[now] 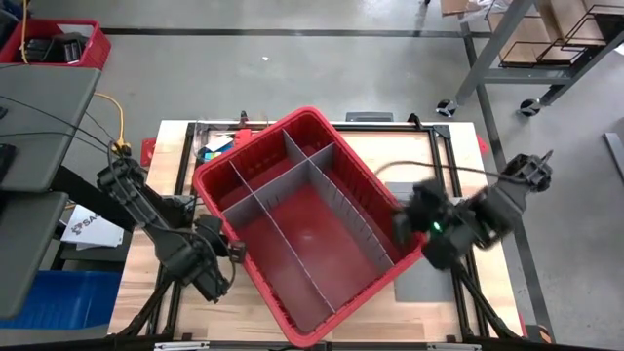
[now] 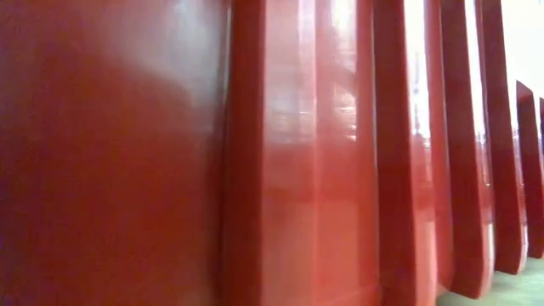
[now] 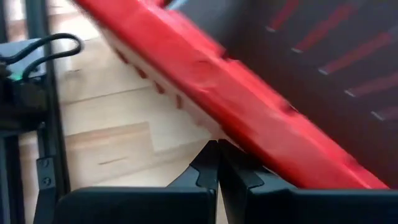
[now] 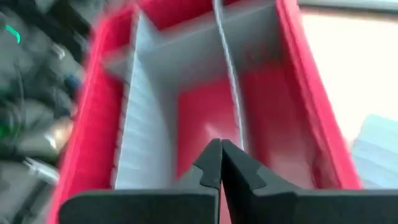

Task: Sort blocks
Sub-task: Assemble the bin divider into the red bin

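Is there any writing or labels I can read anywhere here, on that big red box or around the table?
"SA": the start of dark lettering on a white sheet lying off the table's left edge; the rest is hidden by the left arm and too small to read.
Red bin: no writing or label visible in any view.
Grey dividers: no markings visible.

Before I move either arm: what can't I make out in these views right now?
- Blocks: none identifiable; small coloured items behind the red bin in the high view are too small.
- Low view: bin wall fills the picture.
- Left gripper, right gripper: contact with the bin unclear.
- Wrist views are blurred.
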`<act>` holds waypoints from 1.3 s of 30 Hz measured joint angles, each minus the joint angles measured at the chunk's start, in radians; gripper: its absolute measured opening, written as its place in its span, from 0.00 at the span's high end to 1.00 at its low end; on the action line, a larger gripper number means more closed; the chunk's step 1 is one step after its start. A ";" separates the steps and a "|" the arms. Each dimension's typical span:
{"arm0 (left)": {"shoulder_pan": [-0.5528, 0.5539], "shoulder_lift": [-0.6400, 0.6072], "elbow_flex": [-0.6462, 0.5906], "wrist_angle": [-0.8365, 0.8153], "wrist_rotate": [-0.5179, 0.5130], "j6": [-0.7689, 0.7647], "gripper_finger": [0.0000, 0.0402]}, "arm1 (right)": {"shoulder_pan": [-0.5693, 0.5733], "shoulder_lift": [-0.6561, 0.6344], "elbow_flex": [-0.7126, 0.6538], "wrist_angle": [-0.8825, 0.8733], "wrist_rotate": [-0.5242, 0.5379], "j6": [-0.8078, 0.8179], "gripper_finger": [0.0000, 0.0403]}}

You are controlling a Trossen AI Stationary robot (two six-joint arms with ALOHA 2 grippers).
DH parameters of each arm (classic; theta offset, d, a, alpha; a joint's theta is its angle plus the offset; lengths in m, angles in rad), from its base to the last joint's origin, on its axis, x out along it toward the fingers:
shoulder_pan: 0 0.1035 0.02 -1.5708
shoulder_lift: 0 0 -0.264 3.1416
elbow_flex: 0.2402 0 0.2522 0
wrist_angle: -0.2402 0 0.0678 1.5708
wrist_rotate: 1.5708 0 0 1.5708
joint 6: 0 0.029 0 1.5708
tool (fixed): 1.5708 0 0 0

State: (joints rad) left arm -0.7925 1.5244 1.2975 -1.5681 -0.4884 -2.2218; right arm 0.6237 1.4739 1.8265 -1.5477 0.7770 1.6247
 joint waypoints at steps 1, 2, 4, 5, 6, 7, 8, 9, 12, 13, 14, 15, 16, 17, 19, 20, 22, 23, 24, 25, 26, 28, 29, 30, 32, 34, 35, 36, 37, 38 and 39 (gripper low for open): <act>0.001 0.000 -0.018 0.009 0.006 -0.021 1.00 | -0.043 -0.028 -0.038 0.035 0.016 -0.031 1.00; 0.005 0.000 -0.031 0.022 0.009 -0.029 1.00 | -0.093 -0.047 -0.067 0.054 0.019 -0.044 1.00; 0.007 0.000 -0.048 0.071 0.016 -0.029 1.00 | -0.206 -0.057 -0.111 0.061 0.034 -0.054 1.00; 0.005 0.000 -0.054 0.089 0.015 -0.027 1.00 | -0.251 -0.055 -0.138 0.029 0.024 -0.043 1.00; 0.001 0.000 -0.059 0.111 0.013 -0.024 1.00 | -0.297 -0.051 -0.163 0.017 0.010 -0.036 1.00; -0.006 0.000 -0.061 0.128 0.012 -0.021 1.00 | -0.346 -0.044 -0.185 0.020 -0.003 -0.036 1.00; -0.011 0.000 -0.061 0.137 0.010 -0.020 1.00 | -0.392 -0.043 -0.208 0.011 -0.020 -0.036 1.00; -0.015 0.000 -0.060 0.139 0.009 -0.020 1.00 | -0.441 -0.044 -0.228 -0.012 -0.038 -0.038 1.00; -0.041 0.000 -0.058 0.135 0.017 -0.020 1.00 | -0.577 -0.050 -0.298 -0.006 -0.112 -0.109 1.00; -0.048 0.000 -0.058 0.131 0.019 -0.020 1.00 | -0.613 -0.049 -0.322 0.018 -0.168 -0.170 1.00; -0.052 0.000 -0.058 0.123 0.019 -0.020 1.00 | -0.642 -0.047 -0.348 0.042 -0.229 -0.234 1.00; -0.055 0.000 -0.058 0.109 0.019 -0.020 1.00 | -0.665 -0.046 -0.375 0.071 -0.292 -0.278 1.00; -0.055 0.000 -0.058 0.090 0.020 -0.019 1.00 | -0.677 -0.046 -0.400 0.107 -0.355 -0.318 1.00; -0.056 0.000 -0.060 0.073 0.021 -0.018 1.00 | -0.681 -0.050 -0.424 0.147 -0.407 -0.356 1.00; -0.052 -0.001 -0.073 0.061 0.007 -0.012 1.00 | -0.663 -0.052 -0.473 0.200 -0.488 -0.390 1.00; -0.048 -0.001 -0.079 0.055 -0.008 -0.010 1.00 | -0.644 -0.052 -0.491 0.211 -0.501 -0.383 1.00; -0.030 -0.008 -0.083 0.035 -0.023 -0.009 1.00 | -0.597 -0.058 -0.514 0.204 -0.518 -0.333 1.00; -0.018 -0.010 -0.082 0.020 -0.034 -0.010 1.00 | -0.567 -0.057 -0.522 0.195 -0.523 -0.301 1.00; -0.008 -0.011 -0.082 0.010 -0.042 -0.016 1.00 | -0.535 -0.056 -0.530 0.191 -0.520 -0.268 1.00; 0.003 -0.011 -0.082 0.004 -0.049 -0.017 1.00 | -0.503 -0.055 -0.536 0.183 -0.522 -0.235 1.00; 0.015 -0.012 -0.084 -0.007 -0.069 -0.012 1.00 | -0.472 -0.055 -0.537 0.179 -0.531 -0.199 1.00; 0.045 -0.021 -0.085 -0.015 -0.091 -0.003 1.00 | -0.417 -0.055 -0.537 0.163 -0.547 -0.133 1.00; 0.064 -0.021 -0.086 -0.016 -0.109 0.011 1.00 | -0.391 -0.055 -0.537 0.158 -0.555 -0.103 1.00; 0.079 -0.023 -0.088 -0.017 -0.131 0.036 1.00 | -0.364 -0.054 -0.537 0.152 -0.558 -0.072 1.00; 0.111 -0.024 -0.087 -0.007 -0.156 0.094 1.00 | -0.319 -0.054 -0.537 0.154 -0.557 -0.010 1.00; 0.145 -0.024 -0.088 -0.009 -0.164 0.147 1.00 | -0.283 -0.054 -0.537 0.160 -0.554 0.048 1.00; 0.163 -0.025 -0.088 -0.013 -0.167 0.172 1.00 | -0.266 -0.054 -0.537 0.159 -0.553 0.072 1.00; 0.178 -0.025 -0.088 -0.014 -0.177 0.192 1.00 | -0.252 -0.054 -0.537 0.156 -0.548 0.097 1.00; 0.195 -0.025 -0.088 -0.013 -0.189 0.212 1.00 | -0.239 -0.055 -0.537 0.151 -0.529 0.117 1.00; 0.213 -0.025 -0.088 -0.014 -0.201 0.232 1.00 | -0.229 -0.055 -0.537 0.144 -0.513 0.135 1.00; 0.232 -0.027 -0.088 -0.016 -0.209 0.257 1.00 | -0.223 -0.055 -0.537 0.139 -0.498 0.152 1.00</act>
State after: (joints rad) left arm -0.5608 1.4977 1.2098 -1.5838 -0.6973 -1.9650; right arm 0.4007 1.4190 1.2900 -1.4092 0.2792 1.7769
